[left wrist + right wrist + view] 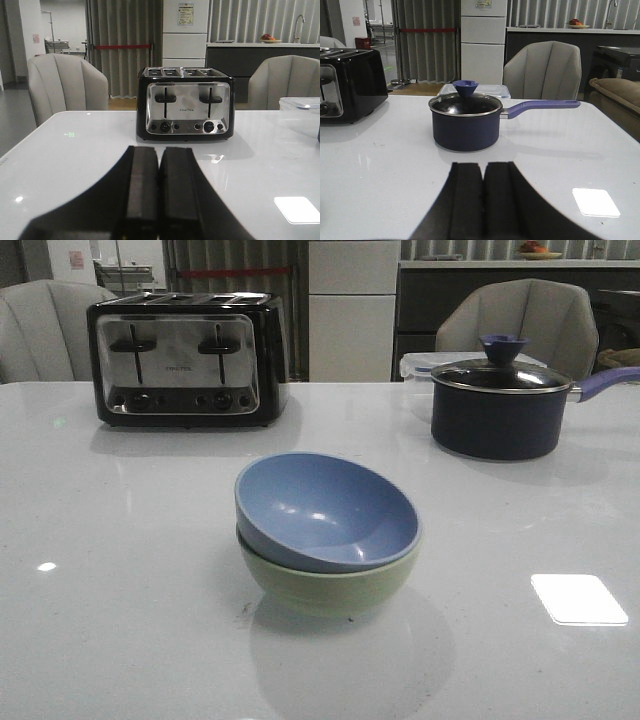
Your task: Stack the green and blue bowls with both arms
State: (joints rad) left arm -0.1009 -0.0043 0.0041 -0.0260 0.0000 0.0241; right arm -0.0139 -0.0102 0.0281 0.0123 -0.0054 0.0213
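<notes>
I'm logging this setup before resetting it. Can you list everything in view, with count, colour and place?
blue bowl: 1, dusty blue, tilted inside the green bowl, table centre
green bowl: 1, pale green, under the blue bowl
toaster: 1, black and chrome, far left of table
saucepan: 1, dark with blue handle and lid knob, far right
clear container: 1, transparent, behind the saucepan
chairs: 2, grey, beyond the table
left pincer: 1, black, shut, empty
right pincer: 1, black, shut, empty
</notes>
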